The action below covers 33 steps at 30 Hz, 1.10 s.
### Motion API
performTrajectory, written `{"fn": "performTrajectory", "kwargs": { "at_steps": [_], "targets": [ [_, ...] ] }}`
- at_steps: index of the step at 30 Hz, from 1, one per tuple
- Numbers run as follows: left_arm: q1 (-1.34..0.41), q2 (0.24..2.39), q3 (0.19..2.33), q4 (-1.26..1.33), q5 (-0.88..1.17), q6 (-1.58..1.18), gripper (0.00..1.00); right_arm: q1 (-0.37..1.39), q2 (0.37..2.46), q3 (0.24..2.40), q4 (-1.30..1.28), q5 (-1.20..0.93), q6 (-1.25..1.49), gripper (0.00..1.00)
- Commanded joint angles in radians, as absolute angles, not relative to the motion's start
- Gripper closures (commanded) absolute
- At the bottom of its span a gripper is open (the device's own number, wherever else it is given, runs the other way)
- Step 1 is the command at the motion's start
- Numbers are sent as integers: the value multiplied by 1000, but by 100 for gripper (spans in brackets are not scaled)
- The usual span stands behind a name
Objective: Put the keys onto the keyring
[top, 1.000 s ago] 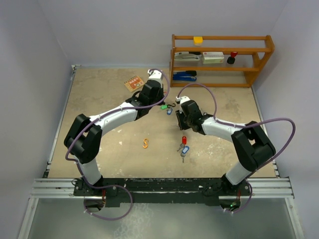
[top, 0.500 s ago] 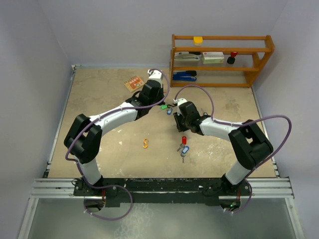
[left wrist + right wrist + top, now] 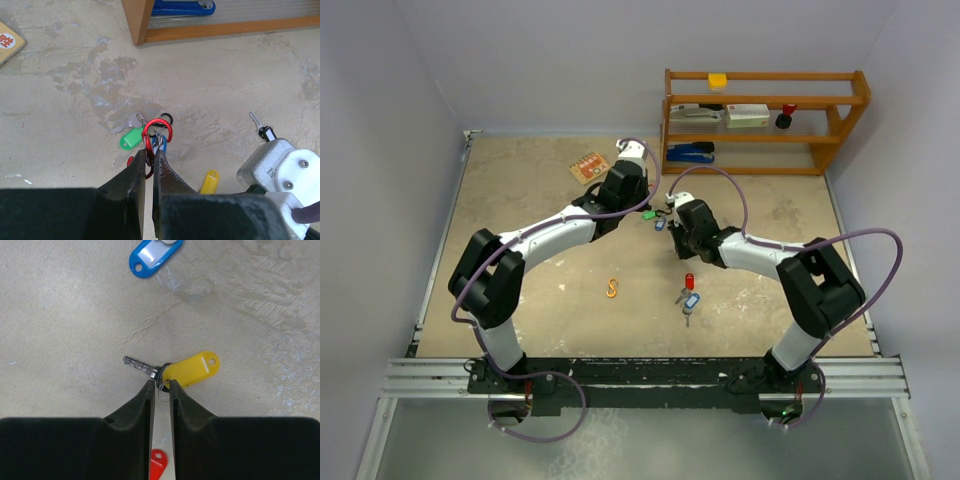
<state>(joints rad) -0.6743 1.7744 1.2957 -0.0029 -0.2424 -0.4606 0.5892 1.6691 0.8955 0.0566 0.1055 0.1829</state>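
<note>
- The left pincer (image 3: 152,149) is closed tight on a red clip (image 3: 158,120), pinching its lower loop while the upper loop stands clear of the fingertips.
- A green-tagged key (image 3: 131,138) lies below the clip on the tabletop (image 3: 540,300). A blue tag (image 3: 161,145) shows just behind the fingers.
- Just beside it, the right pincer (image 3: 160,385) points down at the yellow-tagged key (image 3: 192,369). Its tips stand a narrow gap apart, with the small ring joining blade and tag between them. Whether they actually pinch the ring cannot be told.
- The yellow key lies flat, blade to the left and tag to the right, in the right wrist view.
- From above, both arms meet near the foot of the wooden shelf (image 3: 765,100).
- Nearer the arm bases, a red-tagged key (image 3: 689,281) and a blue-tagged one (image 3: 691,300) lie together.
- An orange clip (image 3: 612,289) lies apart to their left.
</note>
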Motion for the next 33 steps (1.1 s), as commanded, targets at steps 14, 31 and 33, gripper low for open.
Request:
{"fn": "performTrajectory", "kwargs": {
  "at_steps": [14,31,33],
  "targets": [
    [-669,1755,1307,25,-254,-452,100,594,1670,916,57,110,178,74],
    [-669,1751,1303,24,-257,-452,100,595,1689,913,58,105,184,74],
    [-668,1751,1304,25,-258,-452,100,595,1685,913,57,107,184,74]
  ]
}}
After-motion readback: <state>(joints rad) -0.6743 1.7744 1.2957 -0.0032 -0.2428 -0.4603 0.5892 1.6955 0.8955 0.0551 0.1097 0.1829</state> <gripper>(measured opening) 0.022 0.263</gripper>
